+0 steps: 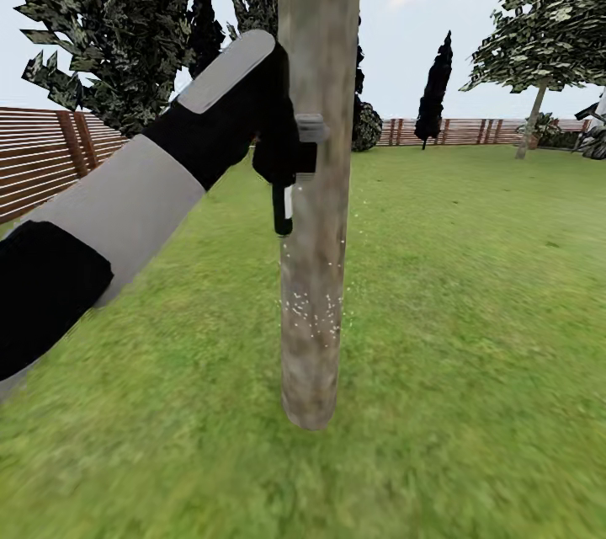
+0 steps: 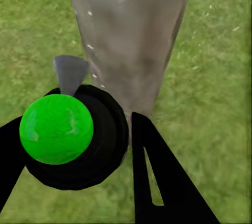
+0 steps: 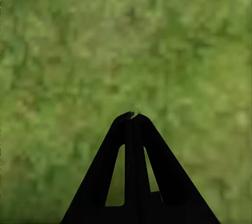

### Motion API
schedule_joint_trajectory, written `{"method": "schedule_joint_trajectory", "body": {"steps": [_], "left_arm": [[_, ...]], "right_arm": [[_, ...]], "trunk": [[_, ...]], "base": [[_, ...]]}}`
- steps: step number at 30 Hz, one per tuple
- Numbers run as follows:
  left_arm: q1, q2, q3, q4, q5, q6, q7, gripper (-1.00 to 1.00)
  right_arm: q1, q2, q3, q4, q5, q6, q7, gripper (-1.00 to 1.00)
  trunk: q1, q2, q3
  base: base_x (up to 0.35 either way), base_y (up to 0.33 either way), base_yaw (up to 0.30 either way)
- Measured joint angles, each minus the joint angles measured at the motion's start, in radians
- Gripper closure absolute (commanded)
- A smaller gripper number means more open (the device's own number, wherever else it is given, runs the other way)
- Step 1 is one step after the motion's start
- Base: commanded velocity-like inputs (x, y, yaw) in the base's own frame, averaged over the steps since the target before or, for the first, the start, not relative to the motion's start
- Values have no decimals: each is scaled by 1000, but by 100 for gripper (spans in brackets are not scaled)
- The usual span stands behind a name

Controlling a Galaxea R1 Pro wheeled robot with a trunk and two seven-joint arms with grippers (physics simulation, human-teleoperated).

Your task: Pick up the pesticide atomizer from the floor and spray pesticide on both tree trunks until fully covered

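A thick grey-brown tree trunk (image 1: 316, 185) rises from the grass straight ahead, with dark leaves overhead. My left gripper (image 1: 282, 158) is shut on the pesticide atomizer (image 1: 284, 210), a slim dark bottle with a pale stripe, held right against the trunk's left side. Its grey spray head (image 1: 310, 128) points at the bark. White pesticide specks (image 1: 311, 307) dot the trunk lower down. In the left wrist view the atomizer (image 2: 56, 128) shows a green round top between my fingers (image 2: 157, 177), its grey nozzle (image 2: 70, 72) close to the trunk (image 2: 131, 35). My right gripper (image 3: 131, 116) is shut and empty over grass.
Green lawn (image 1: 471, 312) spreads all around the trunk. A slatted wooden fence (image 1: 42, 156) runs along the left and the far back. A dark narrow bush (image 1: 433, 93) and another leafy tree (image 1: 539, 50) stand far off at the right.
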Motion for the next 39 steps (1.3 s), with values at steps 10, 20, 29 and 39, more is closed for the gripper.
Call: {"method": "schedule_joint_trajectory", "body": {"steps": [10, 20, 29, 39], "left_arm": [[-141, -4, 9, 49, 141, -3, -8, 100], [102, -9, 6, -102, 134, -20, -2, 100], [402, -6, 0, -215, -26, -23, -5, 100], [718, 1, -1, -280, -205, -21, -9, 100]], "right_arm": [[0, 0, 0, -3, -1, 0, -1, 100], [1, 0, 0, -3, -1, 0, 0, 100], [1, 1, 3, -3, -1, -1, 1, 100], [1, 2, 6, 0, -2, -2, 1, 100]], "trunk": [[0, 0, 0], [0, 0, 0], [0, 0, 0], [0, 0, 0]], "base": [[0, 0, 0], [0, 0, 0], [0, 0, 0], [0, 0, 0]]}}
